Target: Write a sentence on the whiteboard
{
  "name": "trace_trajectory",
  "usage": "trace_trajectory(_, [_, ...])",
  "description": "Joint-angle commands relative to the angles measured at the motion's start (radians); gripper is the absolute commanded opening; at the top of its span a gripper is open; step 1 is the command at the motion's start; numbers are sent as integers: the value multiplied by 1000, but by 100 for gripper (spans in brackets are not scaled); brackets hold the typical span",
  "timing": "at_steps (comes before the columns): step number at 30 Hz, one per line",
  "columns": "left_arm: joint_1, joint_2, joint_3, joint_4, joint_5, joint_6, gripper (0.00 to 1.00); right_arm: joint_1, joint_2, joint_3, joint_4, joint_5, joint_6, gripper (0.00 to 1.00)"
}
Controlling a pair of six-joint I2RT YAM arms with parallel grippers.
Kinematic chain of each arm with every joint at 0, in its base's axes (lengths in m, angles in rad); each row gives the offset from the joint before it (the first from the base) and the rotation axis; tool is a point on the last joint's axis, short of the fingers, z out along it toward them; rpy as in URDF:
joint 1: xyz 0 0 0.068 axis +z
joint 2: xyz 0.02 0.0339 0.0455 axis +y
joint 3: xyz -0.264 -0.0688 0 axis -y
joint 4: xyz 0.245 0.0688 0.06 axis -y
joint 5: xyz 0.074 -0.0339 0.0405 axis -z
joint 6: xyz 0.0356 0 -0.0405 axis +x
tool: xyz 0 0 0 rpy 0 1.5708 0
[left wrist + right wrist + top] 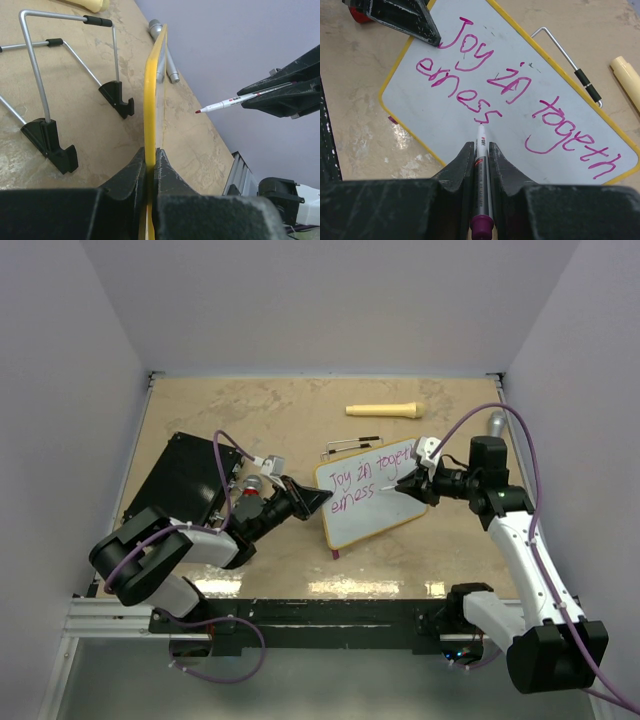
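left pincer (318, 498) clamps the whiteboard (372, 512) at its left edge; right pincer (481, 150) is closed around a pen (482, 167), tip hovering by the pink sentence (512, 95), at its end.

Yellow-rimmed whiteboard (366, 525) bears magenta sentence (506, 87) "Joy in togeth erness".

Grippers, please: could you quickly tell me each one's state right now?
Left gripper: closed on the whiteboard.
Right gripper: closed on the marker.
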Motion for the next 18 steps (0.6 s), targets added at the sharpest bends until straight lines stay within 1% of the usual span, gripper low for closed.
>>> trace_trajectory(1, [31, 14, 35, 122, 63, 43, 0, -2, 5, 44, 14, 2, 21, 0])
trace_trajectory(4, [46, 30, 39, 146, 96, 41, 0, -4, 5, 51, 8, -12, 21, 0])
trace_trajectory(9, [55, 43, 51, 156, 110, 46, 0, -4, 8, 65, -10, -33, 4, 0])
trace_trajectory(13, [63, 56, 58, 156, 114, 49, 0, -2, 12, 65, -6, -25, 4, 0])
trace_trajectory(18, [69, 94, 74, 166, 120, 52, 0, -4, 29, 58, 31, -1, 42, 0])
